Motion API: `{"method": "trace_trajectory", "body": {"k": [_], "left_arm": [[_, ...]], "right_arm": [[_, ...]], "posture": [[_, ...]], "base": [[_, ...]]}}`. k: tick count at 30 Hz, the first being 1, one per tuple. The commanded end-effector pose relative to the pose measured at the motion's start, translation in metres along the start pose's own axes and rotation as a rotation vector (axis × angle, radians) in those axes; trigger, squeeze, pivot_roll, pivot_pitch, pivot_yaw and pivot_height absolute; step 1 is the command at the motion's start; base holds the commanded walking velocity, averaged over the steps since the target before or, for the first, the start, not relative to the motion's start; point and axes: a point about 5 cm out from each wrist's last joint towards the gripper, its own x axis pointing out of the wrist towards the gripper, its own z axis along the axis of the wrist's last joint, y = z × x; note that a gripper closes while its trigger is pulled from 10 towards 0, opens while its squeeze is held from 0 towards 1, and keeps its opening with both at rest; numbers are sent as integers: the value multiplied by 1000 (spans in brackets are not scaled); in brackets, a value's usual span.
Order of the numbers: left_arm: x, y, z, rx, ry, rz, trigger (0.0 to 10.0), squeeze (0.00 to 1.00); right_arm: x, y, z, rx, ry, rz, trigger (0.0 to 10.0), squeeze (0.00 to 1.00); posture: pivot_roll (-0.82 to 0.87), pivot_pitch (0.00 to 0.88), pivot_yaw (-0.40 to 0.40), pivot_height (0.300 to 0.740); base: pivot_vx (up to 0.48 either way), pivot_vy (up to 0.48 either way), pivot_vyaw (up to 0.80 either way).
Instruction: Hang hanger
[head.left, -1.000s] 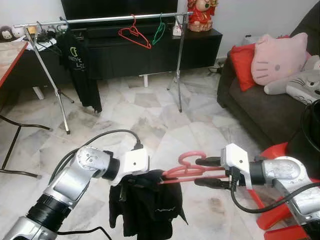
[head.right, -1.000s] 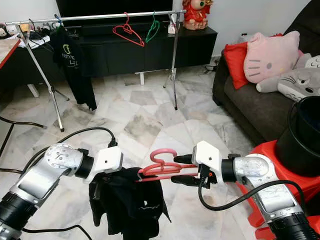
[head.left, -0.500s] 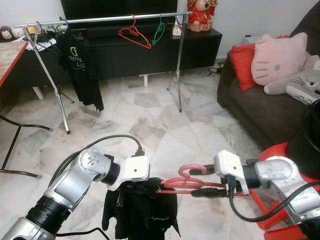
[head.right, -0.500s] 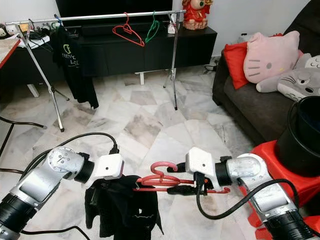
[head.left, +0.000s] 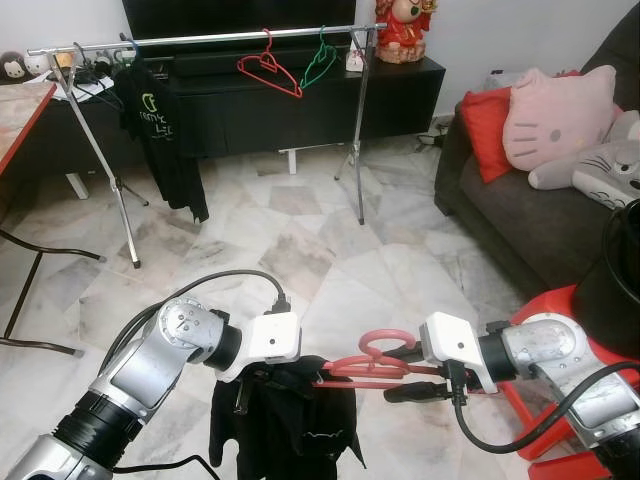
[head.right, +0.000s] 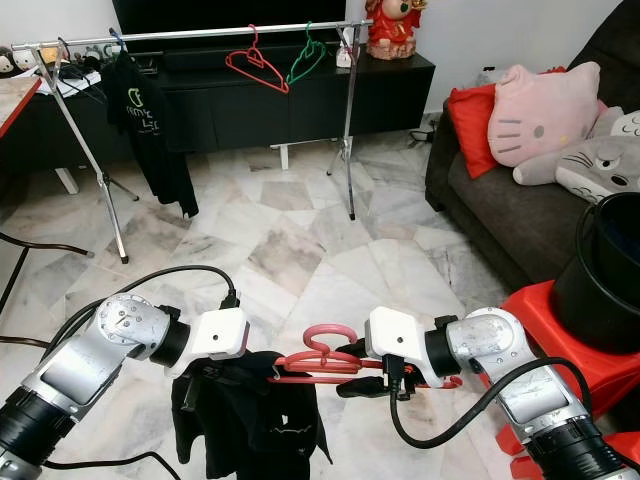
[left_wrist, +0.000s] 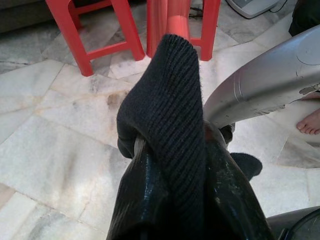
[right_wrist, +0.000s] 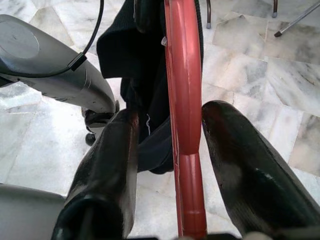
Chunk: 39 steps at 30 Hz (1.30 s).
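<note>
While I watch from far away, this is what my cameras show, placed from the clothes rack:

Clothes rack (head.left: 200, 38): it stands far ahead of me on the marble floor (head.left: 300, 250), in front of a black TV cabinet (head.left: 300, 100).

On the rack: a black shirt (head.left: 160, 140) hangs near its left end. A red hanger (head.left: 268, 70) and a green hanger (head.left: 320, 62) hang near its right end.

Pink hanger (head.left: 375, 362): it is well short of the rack, low and close to me, held flat between my two arms. Its hook curls up in the middle.

Black cloth (head.left: 290, 420): it hangs down from the left end of the pink hanger, well short of the rack.

Left end effector (left_wrist: 170, 165): I see it closed on the black cloth, which is bunched over its fingers.

Right end effector (right_wrist: 172, 145): its two black fingers (right_wrist: 107, 165) sit one on each side of the pink hanger bar. There is a small gap on each side, so I cannot tell if it is gripping.

Sofa (head.left: 520, 220): it is to the right of the rack, with a red cushion (head.left: 487, 125) and a pink cat pillow (head.left: 555, 115) on it.

Red stool (head.left: 560, 400): it is near my right arm, well short of the rack.
</note>
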Motion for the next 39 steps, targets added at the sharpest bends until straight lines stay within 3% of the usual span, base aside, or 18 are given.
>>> {"method": "trace_trajectory", "body": {"k": [1, 38, 39], "left_arm": [[0, 2, 11, 53, -25, 1, 10000, 0], [1, 8, 20, 60, -62, 23, 10000, 0], [1, 7, 20, 56, -70, 16, 10000, 278]], "right_arm": [[-2, -1, 1, -15, 12, 1, 0, 0], [11, -5, 0, -8, 0, -48, 0, 0], [12, -5, 1, -9, -3, -49, 0, 0]], "posture": [[-57, 0, -32, 740], [-53, 0, -30, 740], [-53, 0, -28, 740]], "base": [[0, 0, 0], [0, 0, 0], [0, 0, 0]]}}
